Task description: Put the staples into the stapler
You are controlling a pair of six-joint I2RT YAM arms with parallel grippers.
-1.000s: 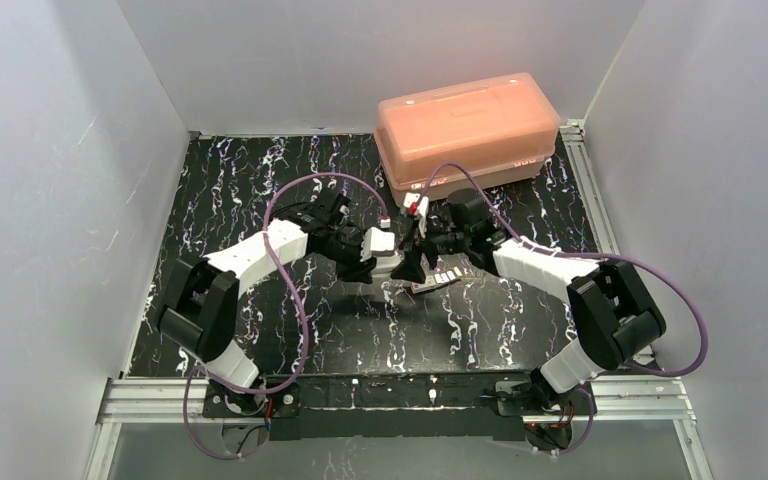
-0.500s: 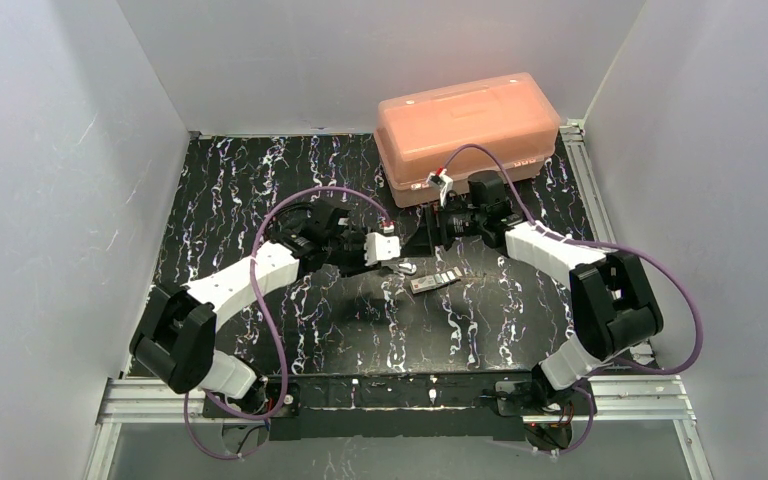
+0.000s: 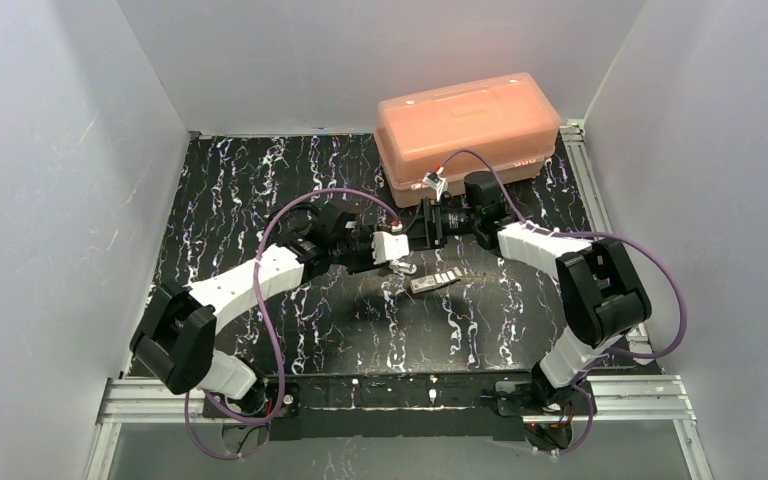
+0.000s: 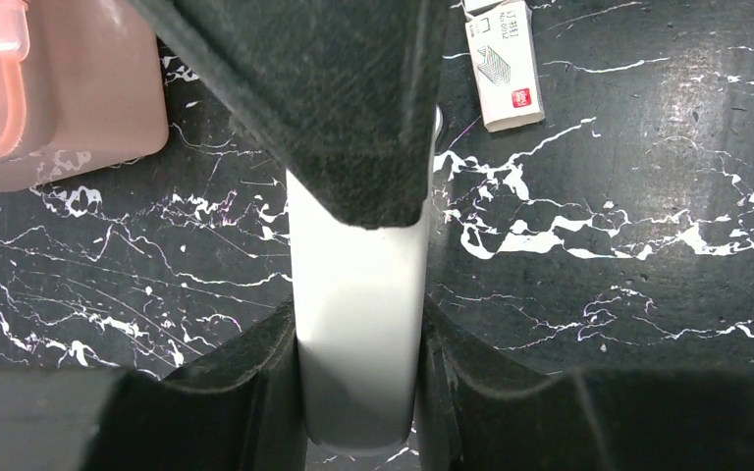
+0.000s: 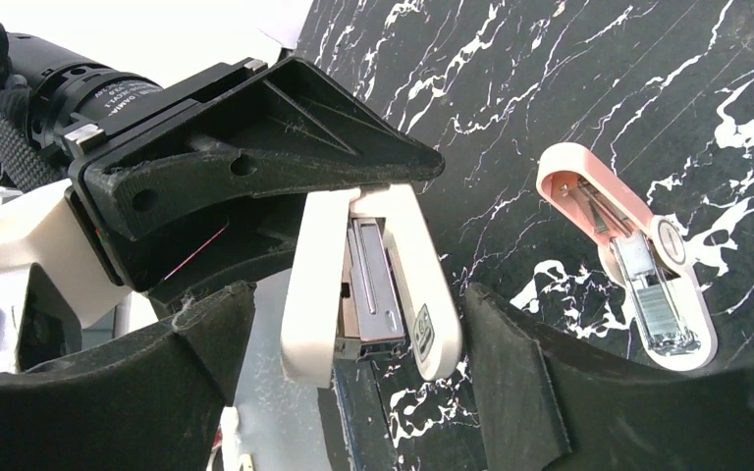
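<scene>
My left gripper (image 4: 358,324) is shut on the near end of the white stapler (image 4: 358,285) and holds it above the table. In the right wrist view the stapler (image 5: 368,285) is hinged open, with its silvery metal channel showing. My right gripper (image 5: 353,324) is open; its fingers (image 5: 515,373) stand on either side of the stapler's free end without touching it. In the top view the two grippers meet nose to nose, left (image 3: 385,248) and right (image 3: 422,228). A silver-grey strip of staples (image 5: 663,314) lies in a pink-lined oblong piece on the table.
The pink-lined piece (image 3: 428,285) lies just in front of the grippers. A small whitish staple packet (image 4: 506,64) lies beside it. A large orange-pink plastic box (image 3: 465,125) stands at the back right, close behind my right gripper. Grey walls enclose the black marbled table (image 3: 260,200).
My right gripper has risen from the table and drawn back toward the box, turning to face the left. My left arm has carried the stapler up and back, between the right fingers.
</scene>
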